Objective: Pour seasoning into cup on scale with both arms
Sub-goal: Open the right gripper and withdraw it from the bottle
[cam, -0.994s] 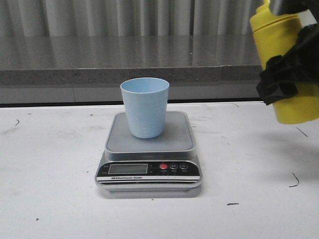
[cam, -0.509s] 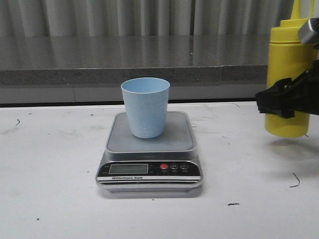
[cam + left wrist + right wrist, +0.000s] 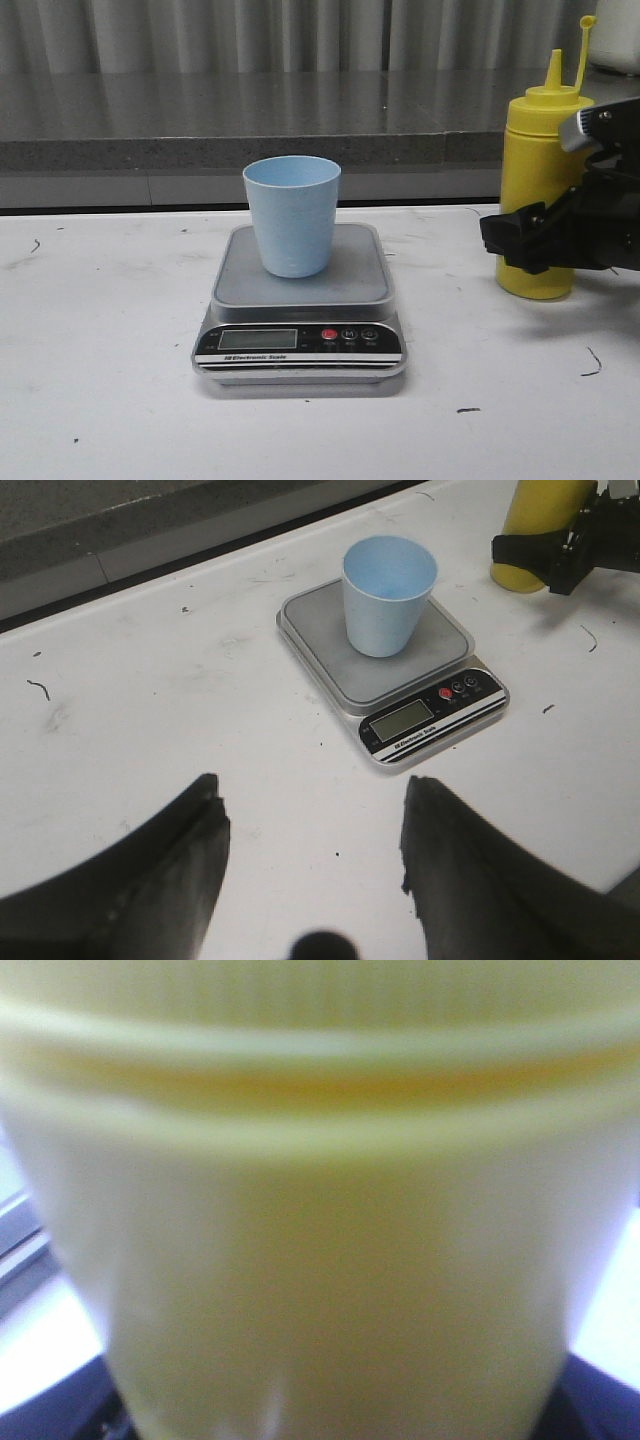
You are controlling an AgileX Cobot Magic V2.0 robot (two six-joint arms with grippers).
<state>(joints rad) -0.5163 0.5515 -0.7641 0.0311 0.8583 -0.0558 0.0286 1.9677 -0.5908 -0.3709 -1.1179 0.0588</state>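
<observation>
On the white desk point(image 3: 100, 380) one scale point(image 3: 298, 300), one cup point(image 3: 292, 215) and one seasoning bottle point(image 3: 538, 180) are counted. The scale is placed at the middle of the desk with its black front panel turned toward the camera in the front view; one red button and two dark buttons are seen beside the display. The cup is set upright on the steel platform, mouth up, tapering toward its base. The seasoning bottle is stood upright on the desk well to the right of the scale, its long axis vertical, the cone nozzle pointed straight up and the cap strap raised beside it. The right gripper point(image 3: 545, 238) is wrapped around the bottle's lower body, its fingers closed on it. The left gripper point(image 3: 310, 870) is held above the desk on the near side of the scale, its fingers spread apart with nothing between them.
</observation>
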